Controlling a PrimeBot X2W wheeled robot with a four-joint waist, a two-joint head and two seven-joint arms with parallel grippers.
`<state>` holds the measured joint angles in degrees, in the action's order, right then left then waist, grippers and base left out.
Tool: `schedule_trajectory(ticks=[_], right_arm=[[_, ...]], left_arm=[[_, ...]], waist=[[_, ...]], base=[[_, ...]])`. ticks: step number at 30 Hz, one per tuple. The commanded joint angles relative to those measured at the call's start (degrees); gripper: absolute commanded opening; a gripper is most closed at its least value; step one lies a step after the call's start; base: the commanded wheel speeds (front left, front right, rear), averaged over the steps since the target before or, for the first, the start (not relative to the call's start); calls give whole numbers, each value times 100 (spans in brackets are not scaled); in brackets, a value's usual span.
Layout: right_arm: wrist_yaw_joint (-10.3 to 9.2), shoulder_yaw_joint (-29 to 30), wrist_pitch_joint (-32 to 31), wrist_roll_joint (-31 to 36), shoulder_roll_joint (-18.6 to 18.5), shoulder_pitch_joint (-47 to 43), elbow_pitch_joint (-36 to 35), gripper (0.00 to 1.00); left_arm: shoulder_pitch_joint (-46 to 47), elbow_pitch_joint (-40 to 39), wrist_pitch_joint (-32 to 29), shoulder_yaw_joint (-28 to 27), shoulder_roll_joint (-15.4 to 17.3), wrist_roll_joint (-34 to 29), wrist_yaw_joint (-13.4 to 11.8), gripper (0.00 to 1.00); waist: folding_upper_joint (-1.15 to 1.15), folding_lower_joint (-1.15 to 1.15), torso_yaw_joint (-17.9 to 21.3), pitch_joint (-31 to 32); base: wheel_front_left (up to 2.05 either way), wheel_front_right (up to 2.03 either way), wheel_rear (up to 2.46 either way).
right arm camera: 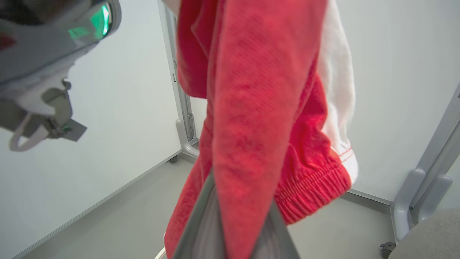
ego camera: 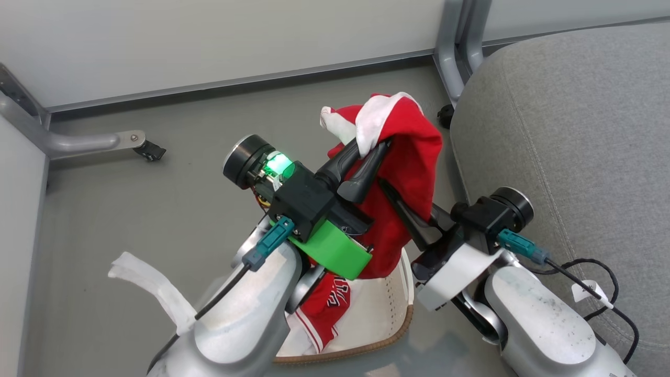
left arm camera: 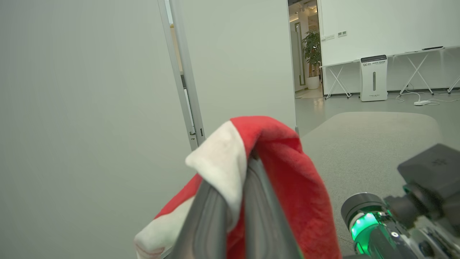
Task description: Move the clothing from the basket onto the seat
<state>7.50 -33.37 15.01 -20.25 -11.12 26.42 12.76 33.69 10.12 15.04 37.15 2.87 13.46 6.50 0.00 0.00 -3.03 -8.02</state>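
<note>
Lift step: red garment (ego camera: pixel 413 152) hangs above the basket (ego camera: pixel 390 314), left gripper (ego camera: pixel 373 146) jaws pinching its white trim, right gripper (ego camera: pixel 387 191) jaws clamped lower on it. Second garment (ego camera: pixel 327 306) lies in the basket. Next, probably: swing right over the seat (ego camera: pixel 565 157), release.

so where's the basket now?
Head view, bottom centre: the basket sits on the floor, partly hidden by the left arm, left of the seat, one red garment lying in it.
</note>
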Motion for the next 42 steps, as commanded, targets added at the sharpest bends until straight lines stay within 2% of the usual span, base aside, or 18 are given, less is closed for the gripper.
schedule_trajectory(ticks=[1, 17, 18, 19, 20, 33, 42], right_arm=[[-2, 34, 26, -32, 19, -75, -30, 0], [-2, 158, 26, -89, 73, -240, -126, 0], [-2, 175, 26, -95, 74, -241, -131, 0], [-2, 200, 26, -94, 79, -243, -141, 0], [-2, 227, 26, -99, 84, -246, -153, 0], [-2, 472, 26, -43, 136, -361, -227, 0], [-2, 937, 26, 71, 193, -485, -368, 0]], left_arm=[[-108, 18, 21, 5, 4, 10, -22, 0], [-183, 124, 21, 49, 4, 55, 29, 0], [-181, 127, 21, 41, 4, 52, 25, 18], [-177, 124, 21, 35, 4, 51, 18, 75], [-173, 121, 21, 31, 4, 51, 8, 100], [-153, 152, 21, -29, 4, -61, -39, 100], [-201, 238, 14, -118, 9, -198, -17, 100]], waist=[[0, 0, 0, -2], [0, 0, 34, 22], [0, 0, 32, 19], [0, 0, 31, 14], [0, 0, 30, 10], [0, 0, 58, -69], [0, 0, 319, -178]], base=[[0, 0, 0], [0, 0, 0], [0, 0, 0], [0, 0, 0], [0, 0, 0], [0, 0, 0], [0, 0, 0]])
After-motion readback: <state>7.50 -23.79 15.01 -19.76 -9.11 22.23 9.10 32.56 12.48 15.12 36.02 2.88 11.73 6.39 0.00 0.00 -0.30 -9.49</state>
